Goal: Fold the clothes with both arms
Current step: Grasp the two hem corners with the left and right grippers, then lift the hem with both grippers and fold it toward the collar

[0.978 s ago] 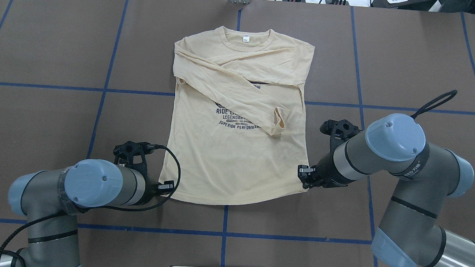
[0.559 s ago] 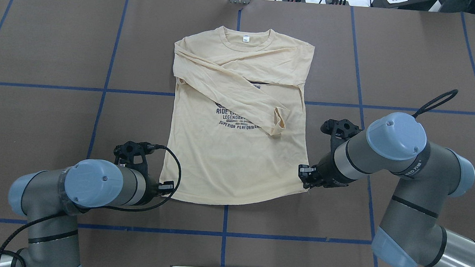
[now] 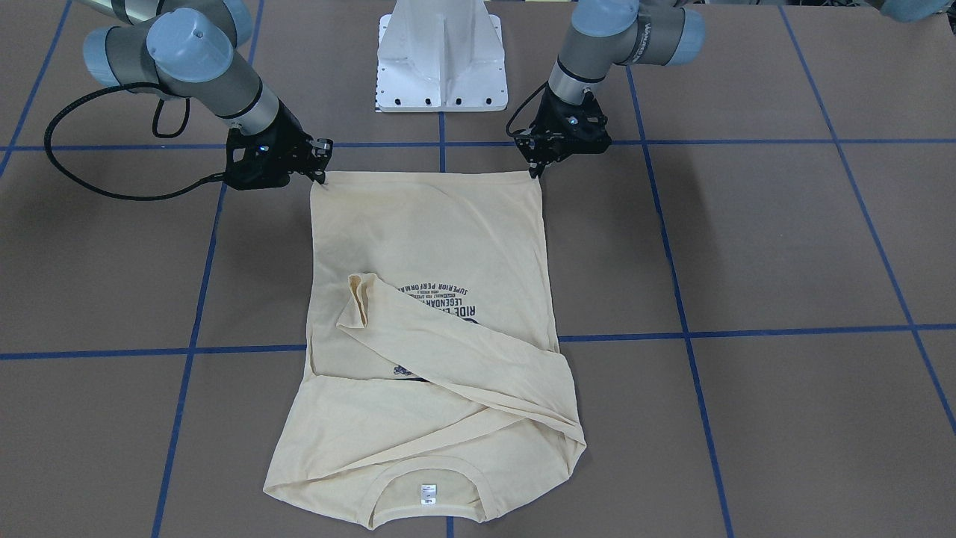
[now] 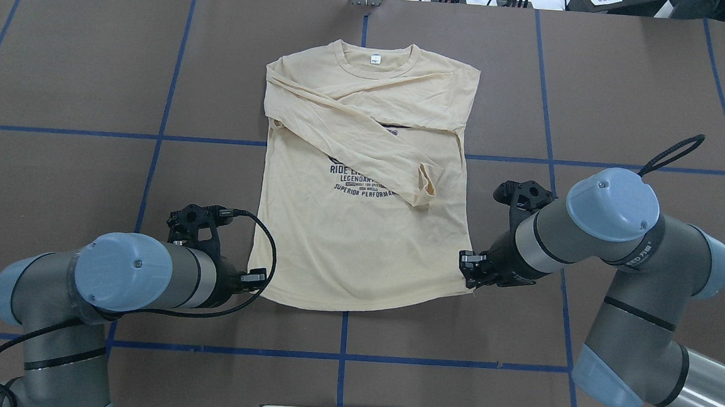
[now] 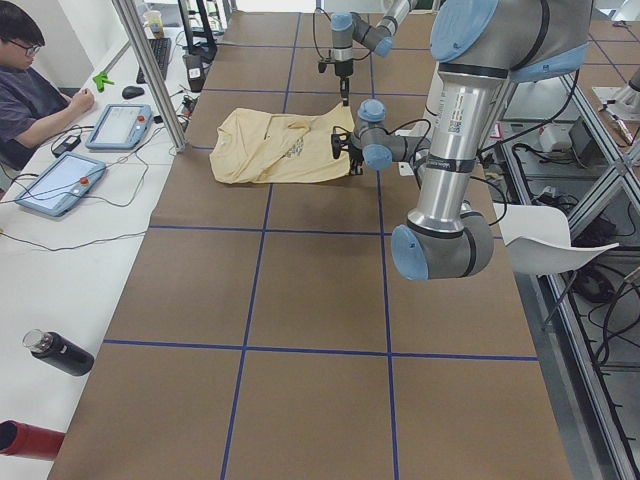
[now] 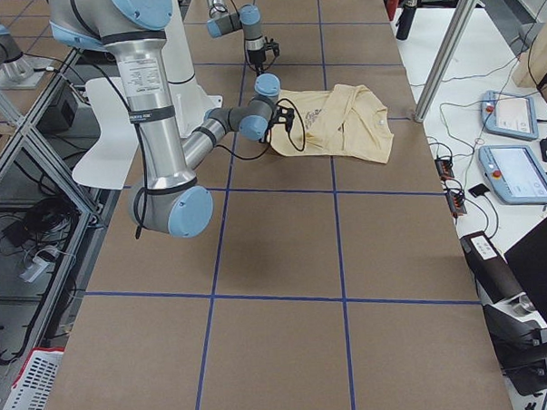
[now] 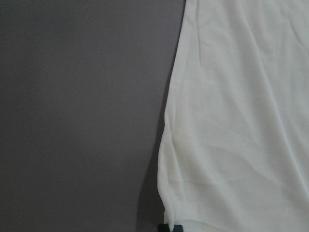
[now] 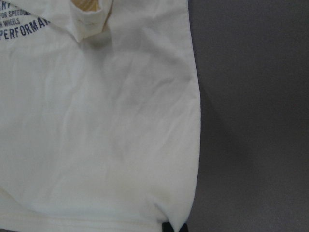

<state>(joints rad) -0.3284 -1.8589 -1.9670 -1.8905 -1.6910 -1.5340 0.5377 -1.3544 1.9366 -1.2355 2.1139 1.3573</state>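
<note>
The clothes are one cream-yellow long-sleeved T-shirt [image 4: 360,247] lying face up, collar at the far side, hem toward the robot. Both sleeves are folded across the chest, partly covering the navy print [image 4: 364,181]. My left gripper [image 4: 259,283] is shut on the hem's left corner. My right gripper [image 4: 469,284] is shut on the hem's right corner. In the front-facing view the T-shirt [image 3: 426,224] is pinched by the left gripper [image 3: 536,170] and the right gripper [image 3: 321,178]. Each wrist view shows the cloth [image 7: 231,121] [image 8: 96,121] with dark fingertips at its bottom edge.
A brown table cover [image 4: 61,84] with blue tape lines surrounds the shirt. The white pedestal base [image 3: 441,52] stands behind the hem. In the exterior left view a person [image 5: 30,90] sits beside tablets [image 5: 60,180] on the side bench, and bottles [image 5: 55,352] lie there.
My left arm has swung its elbow outward and its gripper has drawn the left hem corner slightly inward and up. My right arm has shifted slightly, still holding its corner.
</note>
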